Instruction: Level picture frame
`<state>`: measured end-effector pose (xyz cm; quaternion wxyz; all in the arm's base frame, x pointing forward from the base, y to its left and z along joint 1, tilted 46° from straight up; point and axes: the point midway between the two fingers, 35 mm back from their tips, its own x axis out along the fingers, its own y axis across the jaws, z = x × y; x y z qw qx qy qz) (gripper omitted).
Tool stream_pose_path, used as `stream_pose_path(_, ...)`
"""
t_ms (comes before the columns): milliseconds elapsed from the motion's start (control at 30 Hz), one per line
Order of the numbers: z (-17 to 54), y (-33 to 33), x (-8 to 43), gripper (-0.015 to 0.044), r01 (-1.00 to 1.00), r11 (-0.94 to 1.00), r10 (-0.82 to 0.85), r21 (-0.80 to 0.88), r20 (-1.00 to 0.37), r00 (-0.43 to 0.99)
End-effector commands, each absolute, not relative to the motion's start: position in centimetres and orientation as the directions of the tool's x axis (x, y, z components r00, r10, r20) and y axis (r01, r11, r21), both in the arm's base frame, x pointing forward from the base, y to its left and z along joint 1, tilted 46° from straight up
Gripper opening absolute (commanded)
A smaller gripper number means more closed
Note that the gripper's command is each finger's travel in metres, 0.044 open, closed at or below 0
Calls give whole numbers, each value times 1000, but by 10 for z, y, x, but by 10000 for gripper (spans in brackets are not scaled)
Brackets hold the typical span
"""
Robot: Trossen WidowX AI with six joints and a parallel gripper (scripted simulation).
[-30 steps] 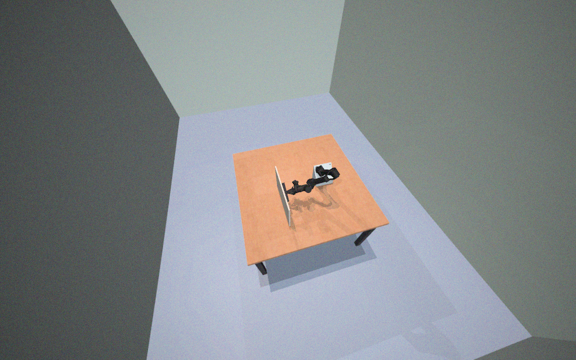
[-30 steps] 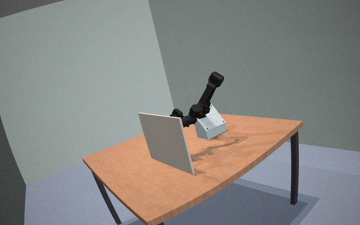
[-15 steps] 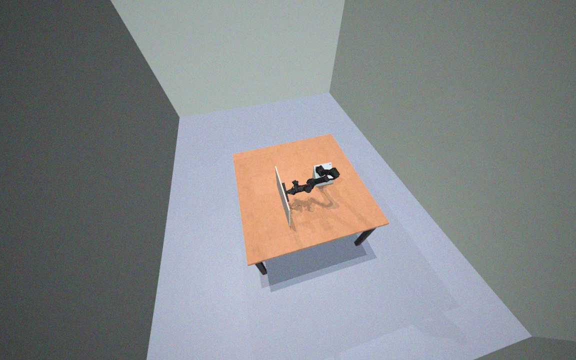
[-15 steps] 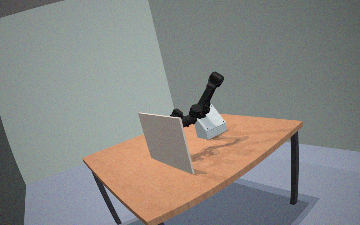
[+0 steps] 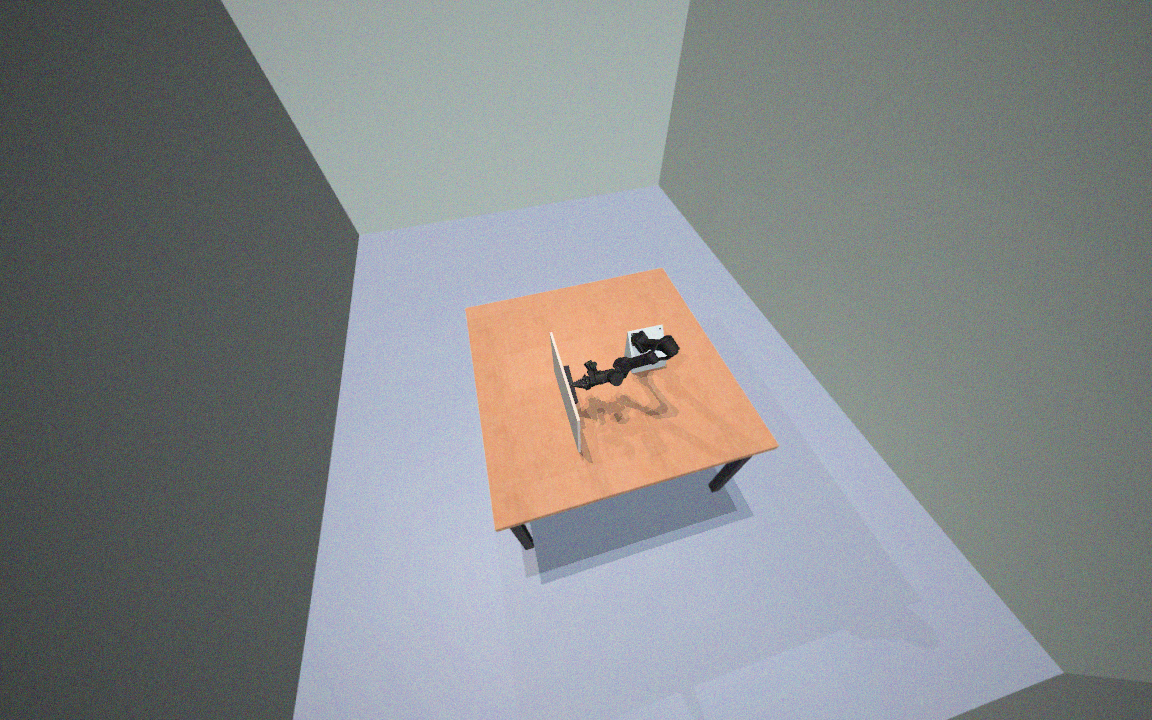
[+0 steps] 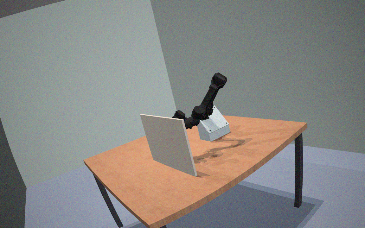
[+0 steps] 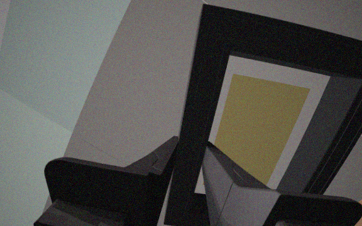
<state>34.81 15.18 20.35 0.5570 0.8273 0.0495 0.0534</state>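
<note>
The picture frame (image 5: pixel 567 372) (image 7: pixel 263 37) has a wide black border, a white mat and a yellow picture, and is in front of the upright grey board. In the wrist view its top bar slopes down to the right, but the camera is tilted too, so I cannot tell how level it hangs. My gripper (image 5: pixel 575 384) (image 7: pixel 190 144) is shut on the frame's left bar, one finger outside it and one inside. The screw and the notched strip are hidden. In the exterior view the board hides the frame and the fingertips.
The grey board (image 5: pixel 573 420) (image 6: pixel 169 141) (image 7: pixel 121 78) stands upright on the wooden table (image 5: pixel 508 358) (image 6: pixel 115 170). The black arm (image 6: pixel 208 97) reaches to it from a pale sloped base (image 6: pixel 219 130). The table's edges lie beyond both ends of the board.
</note>
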Motion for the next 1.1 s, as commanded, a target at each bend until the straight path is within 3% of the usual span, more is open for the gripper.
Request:
stream_pose_path(0, 205, 152, 349, 62, 21, -379, 142, 925, 36, 989)
stream_pose_path(67, 205, 152, 349, 49, 21, -379, 142, 925, 36, 989)
stream_pose_path(133, 205, 152, 349, 0, 21, -379, 142, 925, 36, 989)
stream_pose_path(1067, 210, 149, 348, 0, 21, -379, 142, 925, 36, 989)
